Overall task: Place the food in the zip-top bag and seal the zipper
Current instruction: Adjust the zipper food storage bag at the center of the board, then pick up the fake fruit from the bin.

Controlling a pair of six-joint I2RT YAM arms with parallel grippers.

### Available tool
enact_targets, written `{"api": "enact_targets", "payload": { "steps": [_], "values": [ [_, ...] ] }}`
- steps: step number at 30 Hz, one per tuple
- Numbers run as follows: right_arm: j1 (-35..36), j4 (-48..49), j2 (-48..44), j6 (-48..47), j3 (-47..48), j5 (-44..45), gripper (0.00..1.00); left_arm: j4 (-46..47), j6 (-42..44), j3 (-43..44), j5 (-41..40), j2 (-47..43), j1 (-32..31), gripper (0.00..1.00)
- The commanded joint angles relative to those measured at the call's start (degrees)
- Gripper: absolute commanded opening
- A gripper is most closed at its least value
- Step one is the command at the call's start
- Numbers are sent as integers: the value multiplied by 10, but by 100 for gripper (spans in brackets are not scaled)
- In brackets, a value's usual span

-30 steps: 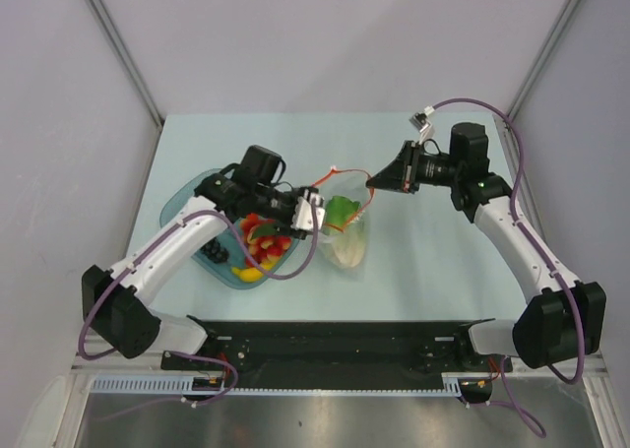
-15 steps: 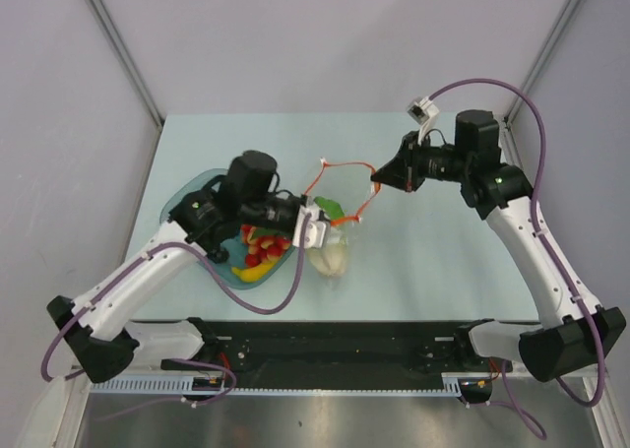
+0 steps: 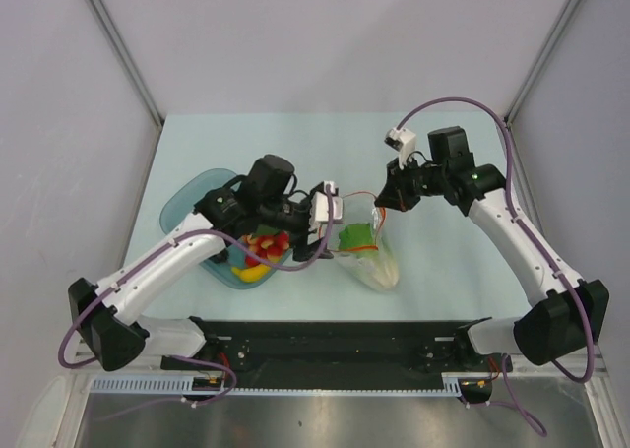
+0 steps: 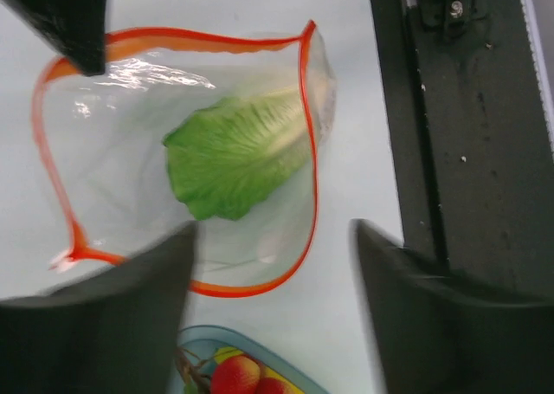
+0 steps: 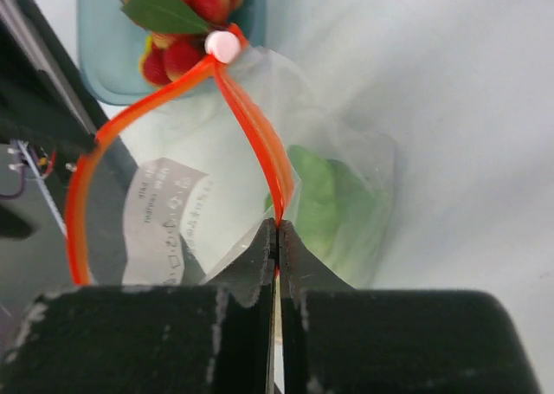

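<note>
Filling bag: you've got one item in; the rest sits in the bowl (image 3: 185,200), left of frame.
bowl food: berry cluster (image 3: 264,241) and banana (image 3: 249,271) show; others too hidden to call.
left gripper (image 3: 330,208): jaws apart, empty, centre frame by the bag mouth.
zip-top bag (image 3: 382,266): centre, mouth open, cabbage (image 4: 234,164) inside.
right gripper (image 5: 277,231): pinched together on the zipper (image 5: 251,125), centre-right.
risk: if your pinch slips, the mouth collapses and the next item lands outside; tugging hard could tip the cabbage out.

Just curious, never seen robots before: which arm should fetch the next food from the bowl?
Left. The left gripper is open and empty next to the bowl; the right gripper is shut on the red strip of the bag, holding its mouth open.
</note>
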Motion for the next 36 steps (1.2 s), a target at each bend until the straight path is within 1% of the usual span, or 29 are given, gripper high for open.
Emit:
{"api": "enact_targets", "payload": {
  "steps": [1, 2, 3, 4, 5, 6, 7, 8, 9, 11, 12, 15, 19, 23, 25, 26, 27, 28, 29, 30, 33, 36],
  "values": [
    [-4, -13, 2, -60, 3, 31, 0, 78, -150, -11, 41, -60, 83, 95],
    [-7, -14, 0, -60, 3, 30, 0, 91, -174, -21, 45, -65, 128, 97],
    [-9, -18, -5, -60, 3, 29, 0, 90, -176, -25, 37, -70, 144, 98],
    [-9, -22, -8, -58, 2, 29, 0, 73, -155, -30, 23, -71, 156, 98],
    [-10, -26, -10, -57, 0, 28, 0, 63, -137, -37, 8, -66, 169, 96],
    [-12, -29, -16, -58, 0, 27, 0, 55, -124, -44, -25, -61, 174, 93],
    [-12, -37, -17, -58, 0, 27, 0, 48, -105, -65, -29, -56, 183, 91],
    [-13, -40, -19, -58, 0, 26, 0, 52, -105, -76, -33, -40, 206, 89],
    [-15, -42, -24, -57, 1, 26, 0, 61, -110, -85, -57, -29, 215, 86],
    [-16, -45, -28, -53, 3, 20, 0, 65, -120, -82, -81, 8, 231, 80],
    [-16, -47, -29, -52, 7, 18, 0, 61, -122, -74, -95, 48, 231, 79],
    [-16, -55, -34, -51, 16, 18, 0, 59, -130, -49, -111, 106, 231, 78],
    [-26, -72, -41, -57, 17, 19, 0, 66, -115, -43, -101, 149, 229, 75],
    [-34, -105, -33, -78, 39, 12, 0, 38, -92, -22, -110, 200, 223, 72],
    [-36, -109, -26, -79, 43, 10, 0, 21, -71, -10, -125, 226, 221, 55],
    [-35, -109, -24, -73, 43, 6, 0, -3, -59, -1, -126, 234, 221, 46],
    [-36, -110, -23, -71, 40, -2, 0, -14, -56, 14, -129, 241, 222, 30],
    [-35, -107, -25, -69, 35, -4, 0, -22, -55, 18, -126, 240, 223, 25],
    [-36, -100, -28, -66, 31, -5, 0, -39, -53, 22, -118, 236, 225, 21],
    [-36, -99, -29, -65, 25, -5, 0, -48, -51, 28, -109, 225, 226, 14],
    [-37, -99, -32, -67, 17, -7, 0, -75, -45, 42, -88, 199, 226, 0],
    [-37, -96, -35, -62, 14, -17, 0, -103, -47, 71, -63, 164, 233, 0]
  ]
}}
